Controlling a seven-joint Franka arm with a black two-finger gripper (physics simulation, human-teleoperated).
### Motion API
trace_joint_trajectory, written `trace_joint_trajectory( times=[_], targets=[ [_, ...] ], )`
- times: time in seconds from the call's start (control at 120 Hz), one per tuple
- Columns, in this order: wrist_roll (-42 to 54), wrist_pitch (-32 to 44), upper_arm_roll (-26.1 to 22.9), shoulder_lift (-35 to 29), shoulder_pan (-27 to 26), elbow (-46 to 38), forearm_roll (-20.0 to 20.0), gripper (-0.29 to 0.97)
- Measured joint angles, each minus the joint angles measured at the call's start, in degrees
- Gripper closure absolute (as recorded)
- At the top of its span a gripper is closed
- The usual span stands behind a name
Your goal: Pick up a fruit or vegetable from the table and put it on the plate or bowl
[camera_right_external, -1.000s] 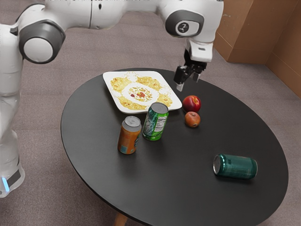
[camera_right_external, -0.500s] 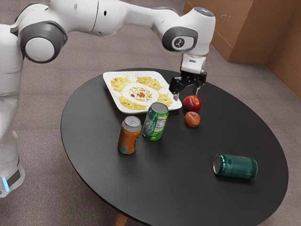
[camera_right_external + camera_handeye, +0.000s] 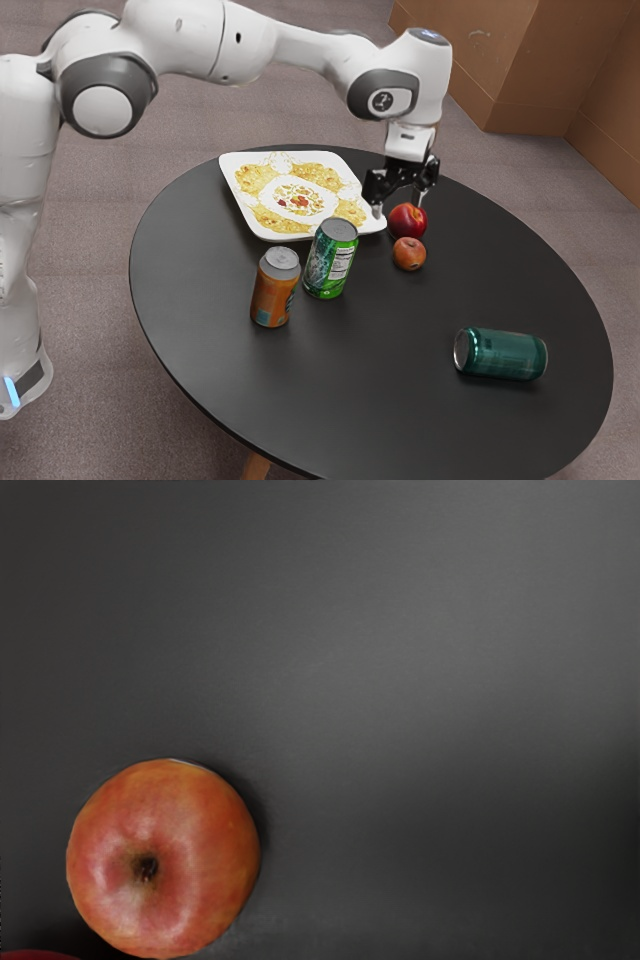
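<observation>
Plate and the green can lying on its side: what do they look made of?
The plate looks like glazed ceramic: white, with a printed yellow pattern, though plastic is possible. The can looks like painted metal, probably aluminium: silvery end rim, soft sheen along its side.

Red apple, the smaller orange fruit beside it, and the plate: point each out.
red apple (image 3: 407, 219), exterior view, middle of its skin.
smaller orange fruit (image 3: 409, 254), exterior view, its middle.
plate (image 3: 230, 160), exterior view, white rim at a corner.
</observation>
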Motion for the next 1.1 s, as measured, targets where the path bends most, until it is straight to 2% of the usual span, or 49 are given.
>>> trace_joint_trajectory(
  times=[1.1],
  targets=[
    [3.32, 11.23, -0.16, 9.02, 1.07, 0.87, -2.00, 0.00]
  ],
)
